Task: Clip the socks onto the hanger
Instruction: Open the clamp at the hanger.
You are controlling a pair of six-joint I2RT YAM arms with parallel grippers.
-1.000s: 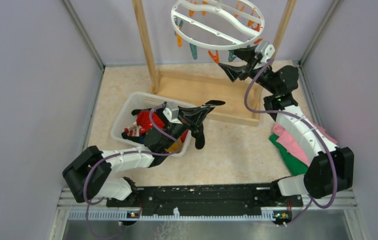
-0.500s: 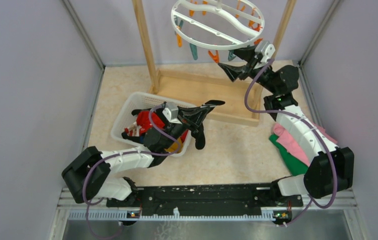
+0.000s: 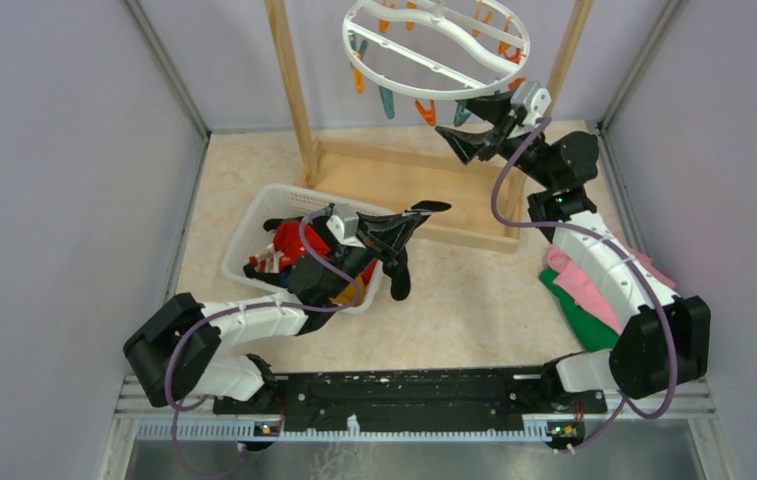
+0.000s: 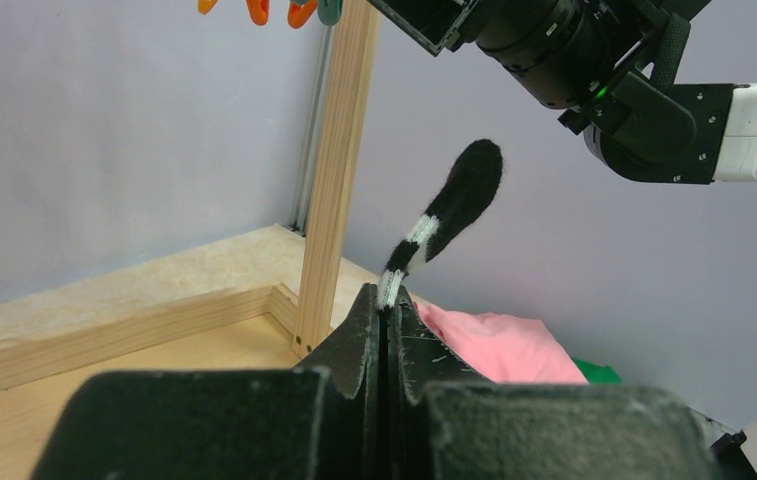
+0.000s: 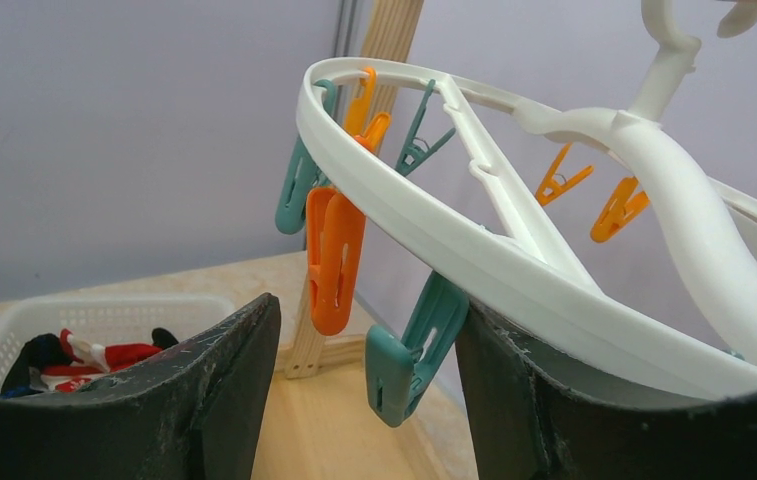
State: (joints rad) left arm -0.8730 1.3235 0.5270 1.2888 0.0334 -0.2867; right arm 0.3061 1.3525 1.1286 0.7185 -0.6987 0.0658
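Hardly anything moved: left fingers (image 4: 354,340) clamped on the striped sock (image 4: 444,215), right fingers (image 5: 224,380) apart astride a teal peg (image 5: 409,350) at five o'clock; I'd squeeze that open first.

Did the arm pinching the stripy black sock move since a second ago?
No. From above, the left gripper, shut on the black sock, sits in the same spot beside the white basket, at its right corner.
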